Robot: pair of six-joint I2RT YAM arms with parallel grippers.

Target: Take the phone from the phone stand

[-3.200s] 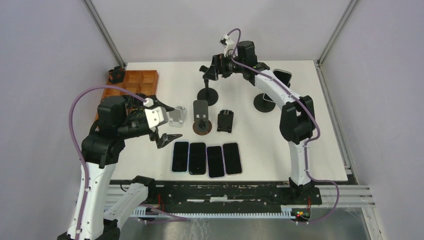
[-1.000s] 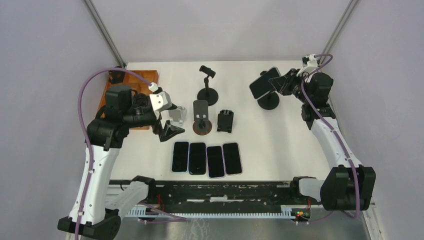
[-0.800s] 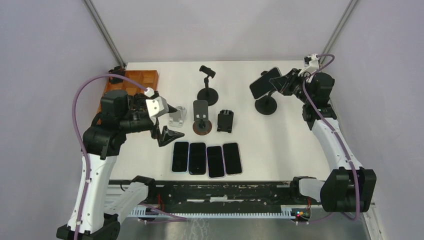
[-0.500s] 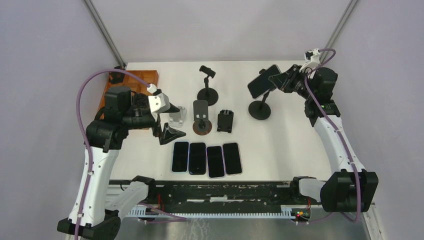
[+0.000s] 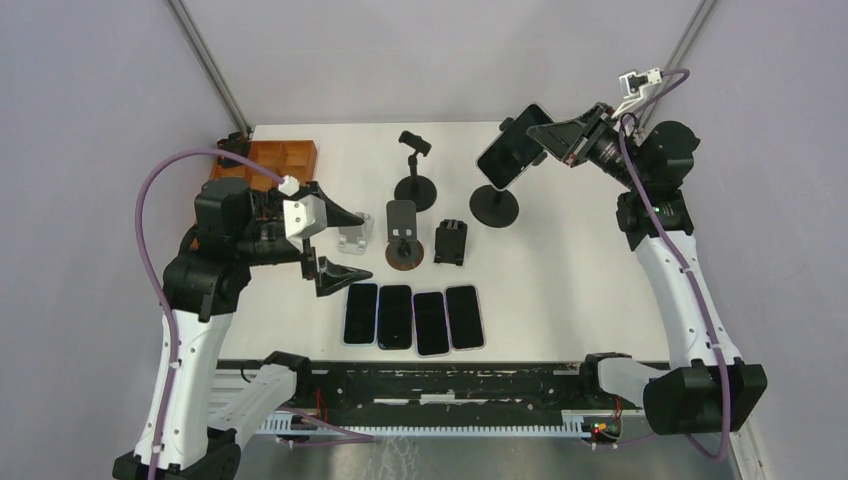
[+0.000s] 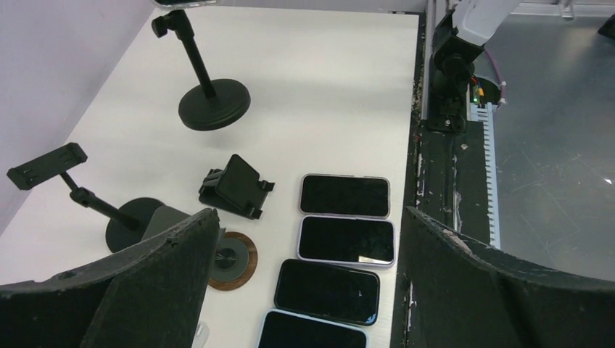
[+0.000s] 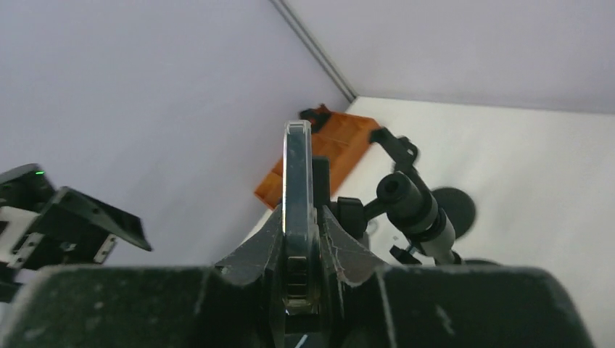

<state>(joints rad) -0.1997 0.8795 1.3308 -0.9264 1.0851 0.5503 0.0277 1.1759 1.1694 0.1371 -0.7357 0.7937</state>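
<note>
Right gripper point(image 5: 548, 136): jaws closed on the phone point(image 5: 505, 148), pinching its upper end, high over the back of the table point(image 5: 580, 260). From the right wrist camera, phone seen edge-on as a thin upright strip squeezed between both fingers point(image 7: 250, 255). Directly beneath, the phone stand point(image 5: 494, 207), black stem rising from its round base to the phone's back, phone apparently seated in the clamp. Cannot tell whether the base touches the table.

Left gripper point(image 5: 345, 245): jaws spread wide, gripping nothing, hovering over the left of the table just beyond the row of four phones point(image 5: 430, 322) lying flat near the front edge. Farther back, a second stand point(image 5: 415, 185) with an empty clamp, and a wooden tray point(image 5: 285, 158) at the far left corner.
</note>
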